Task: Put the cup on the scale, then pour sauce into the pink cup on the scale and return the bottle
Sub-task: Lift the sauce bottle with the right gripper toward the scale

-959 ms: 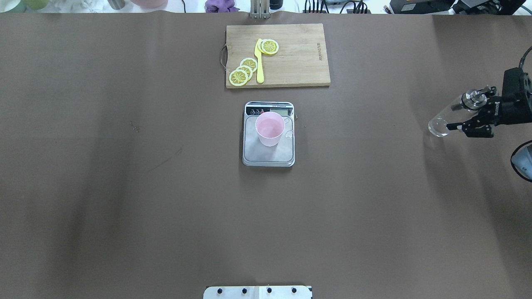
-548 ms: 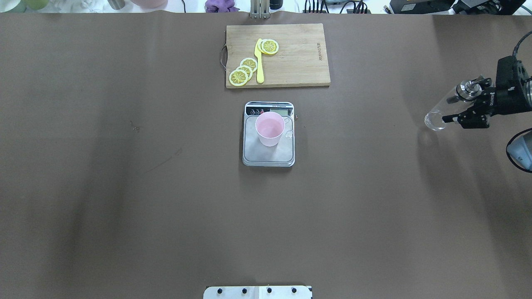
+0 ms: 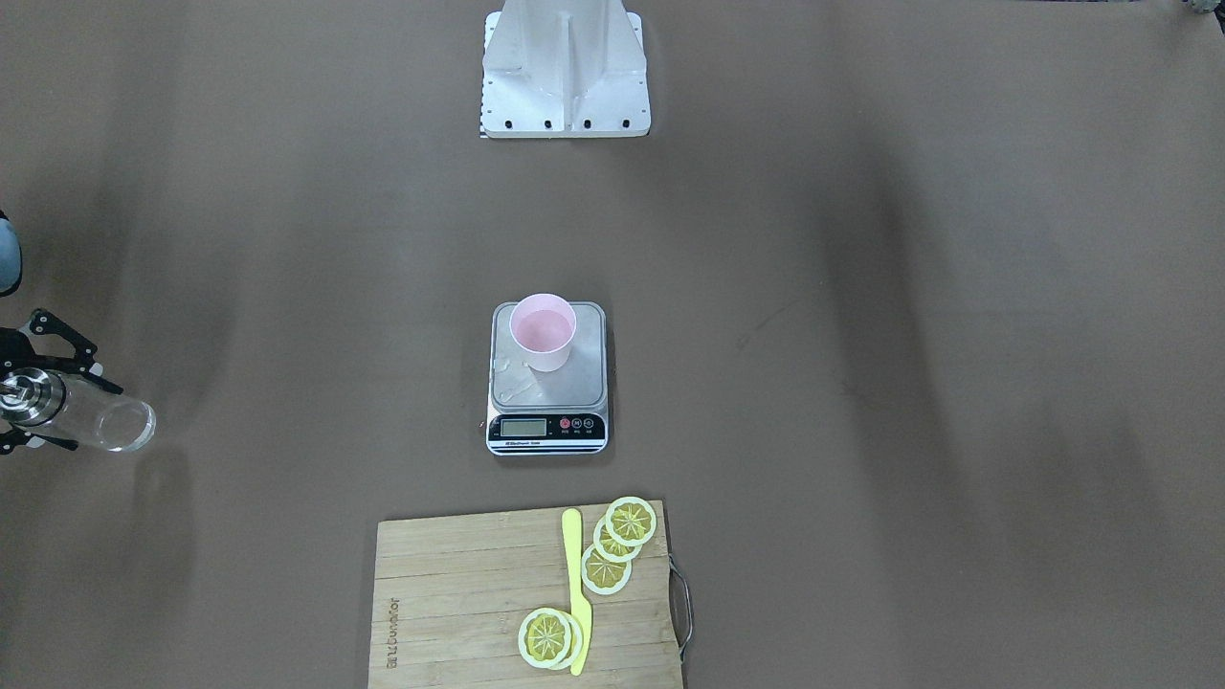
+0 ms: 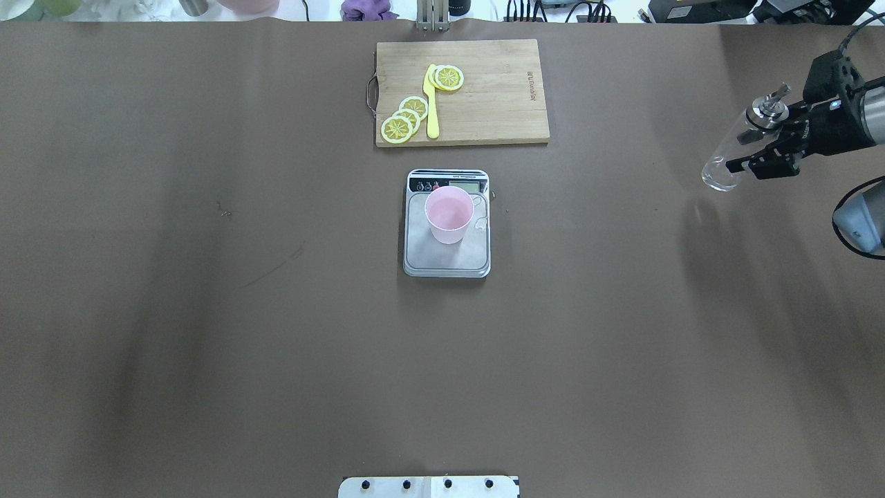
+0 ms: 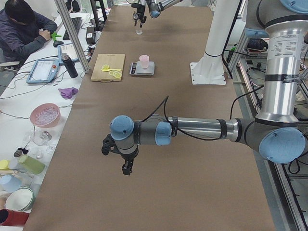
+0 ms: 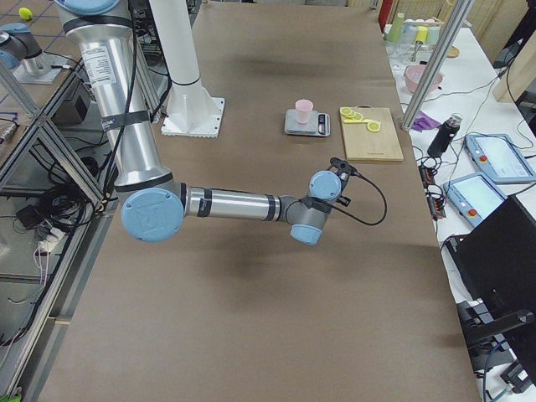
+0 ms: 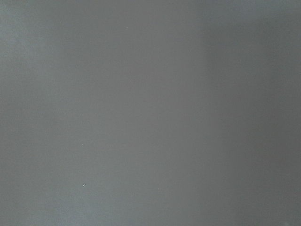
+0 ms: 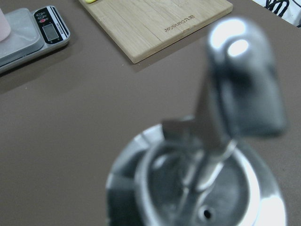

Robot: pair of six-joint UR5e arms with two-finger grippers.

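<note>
The pale pink cup (image 4: pixel 449 211) stands upright on the silver scale (image 4: pixel 446 261) at the table's middle; both also show in the front view, the cup (image 3: pixel 543 331) on the scale (image 3: pixel 550 397). My right gripper (image 4: pixel 758 144) is shut on the clear glass bottle (image 4: pixel 721 171) near its metal pourer cap and holds it tilted above the table's far right side. It also shows at the front view's left edge, the gripper (image 3: pixel 43 402) on the bottle (image 3: pixel 110 423). The cap (image 8: pixel 207 179) fills the lower right part of the right wrist view. My left gripper (image 5: pixel 126 165) shows only in the left side view, open and empty above the table.
A wooden cutting board (image 4: pixel 494 104) with lemon slices (image 4: pixel 404 119) and a yellow knife (image 4: pixel 432 104) lies beyond the scale. The robot's base plate (image 4: pixel 429 486) is at the near edge. Desks with bowls and bottles stand past the table's far edge.
My right gripper has carried the bottle toward the table's far side, away from the robot, and the bottle has tipped more upright. The cup and scale have not moved.
</note>
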